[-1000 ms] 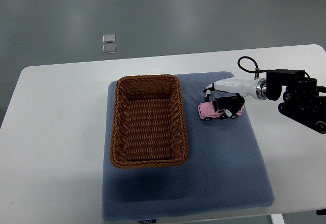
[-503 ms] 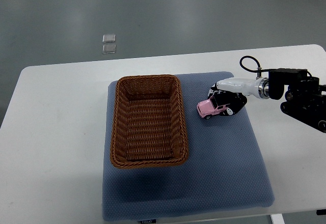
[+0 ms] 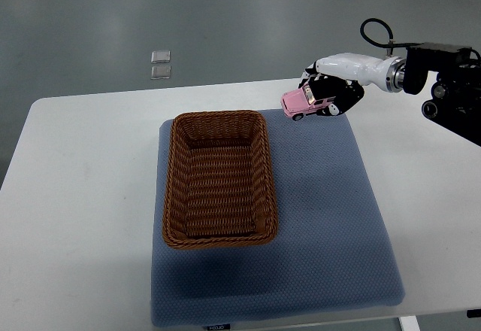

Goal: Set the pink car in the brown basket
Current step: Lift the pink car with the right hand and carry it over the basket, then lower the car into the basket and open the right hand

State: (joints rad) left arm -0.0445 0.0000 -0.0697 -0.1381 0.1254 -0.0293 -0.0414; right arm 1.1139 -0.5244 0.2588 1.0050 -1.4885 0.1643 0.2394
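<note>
Over the white tabletop [image 3: 90,165] and blue mat [image 3: 323,218], with the brown basket [image 3: 218,177] empty at the mat's left, your right hand [image 3: 334,90] is clamped on the pink car [image 3: 307,101] aloft beside the basket's far right corner, so carry left past the rim, then lower before releasing.

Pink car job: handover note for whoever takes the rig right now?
Right hand: shut on the pink car, held in the air past the basket's far right corner.
Left hand: not in view.
Brown basket: on the blue mat, nothing in it.
Done: car grasped and lifted off the mat.
Left: carry it left over the basket, lower, release.
</note>
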